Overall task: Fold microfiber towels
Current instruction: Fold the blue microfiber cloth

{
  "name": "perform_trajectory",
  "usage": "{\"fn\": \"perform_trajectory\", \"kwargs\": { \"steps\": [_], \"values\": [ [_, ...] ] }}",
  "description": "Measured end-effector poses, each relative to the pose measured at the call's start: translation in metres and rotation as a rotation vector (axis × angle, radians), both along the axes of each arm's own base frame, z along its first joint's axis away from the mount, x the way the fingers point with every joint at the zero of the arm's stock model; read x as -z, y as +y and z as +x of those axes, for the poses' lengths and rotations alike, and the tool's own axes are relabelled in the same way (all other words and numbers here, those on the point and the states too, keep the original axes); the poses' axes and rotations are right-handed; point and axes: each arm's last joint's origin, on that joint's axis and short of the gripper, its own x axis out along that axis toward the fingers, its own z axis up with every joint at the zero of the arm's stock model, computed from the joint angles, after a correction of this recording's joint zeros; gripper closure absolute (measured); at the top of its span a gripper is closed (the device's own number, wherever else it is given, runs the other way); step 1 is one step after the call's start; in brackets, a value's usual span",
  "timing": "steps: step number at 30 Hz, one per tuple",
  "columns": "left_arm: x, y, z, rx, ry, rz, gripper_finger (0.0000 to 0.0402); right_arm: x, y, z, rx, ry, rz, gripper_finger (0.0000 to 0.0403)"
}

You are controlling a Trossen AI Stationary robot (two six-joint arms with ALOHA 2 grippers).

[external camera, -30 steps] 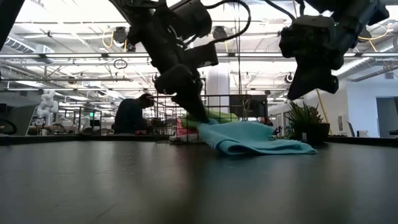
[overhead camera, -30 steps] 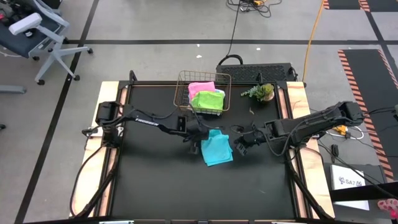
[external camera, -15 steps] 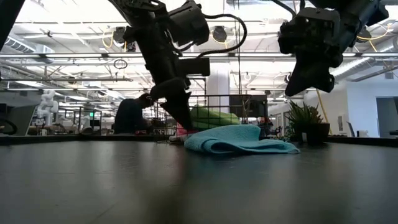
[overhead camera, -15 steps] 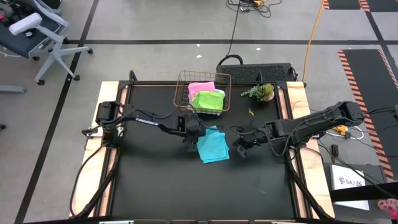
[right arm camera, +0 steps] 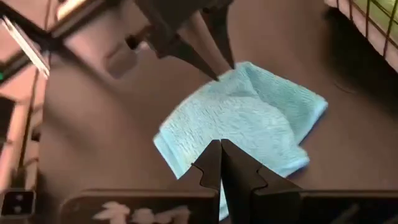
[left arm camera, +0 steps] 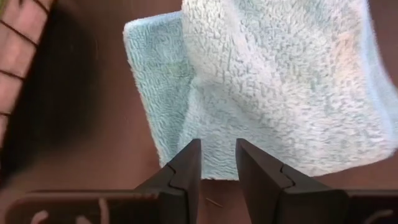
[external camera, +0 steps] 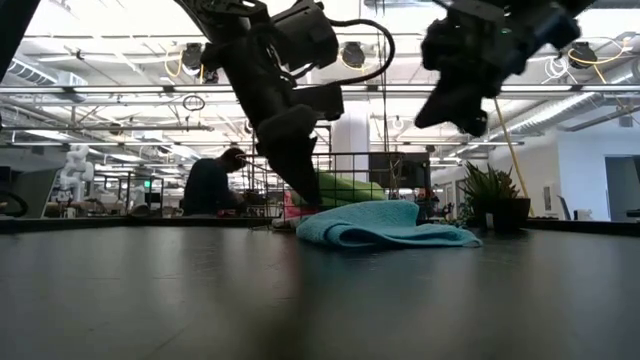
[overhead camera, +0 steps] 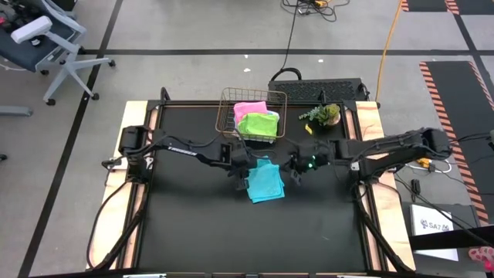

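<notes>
The folded cyan towel (overhead camera: 265, 182) is left flat on the table (overhead camera: 185, 232); left gripper (left arm camera: 217, 163) w/ fingers slightly apart, nothing held, at its edge; right gripper (right arm camera: 221, 163) pinched together, empty, hovering above.

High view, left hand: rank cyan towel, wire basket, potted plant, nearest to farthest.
From the left hand, in the high view:
1. Cyan towel: right beside the hand, on its right, on the mat.
2. Wire basket: toward the table's back edge, holding the pink and green towels.
3. Potted plant: back right, past the basket.
</notes>
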Motion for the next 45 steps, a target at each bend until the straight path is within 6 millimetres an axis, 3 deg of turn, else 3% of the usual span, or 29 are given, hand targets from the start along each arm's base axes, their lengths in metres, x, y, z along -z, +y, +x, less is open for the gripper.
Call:
{"fn": "perform_trajectory", "kwargs": {
  "steps": [6,12,19,28,35,45],
  "values": [
    [-0.017,0.0,-0.011,-0.154,0.008,-0.062,0.03,-0.022,-0.021,0.022,-0.15,0.221,-0.092,0.0403],
    [-0.062,0.004,-0.051,-0.382,0.054,-0.036,0.03,-0.035,-0.029,0.052,-0.308,0.343,-0.377,0.0403],
    [-0.106,-0.002,-0.104,-0.576,0.098,-0.088,0.03,-0.018,-0.043,0.063,-0.317,0.387,-0.414,0.0403],
    [-0.138,-0.009,-0.147,-0.662,0.059,-0.049,0.03,0.021,-0.049,0.076,-0.36,0.485,-0.267,0.0397],
    [-0.144,-0.008,-0.155,-0.664,0.032,-0.028,0.03,0.045,-0.048,0.079,-0.401,0.568,-0.194,0.0358],
    [-0.144,-0.008,-0.155,-0.663,0.031,-0.021,0.03,0.04,-0.037,0.08,-0.442,0.535,-0.143,0.0287]
  ]
}}
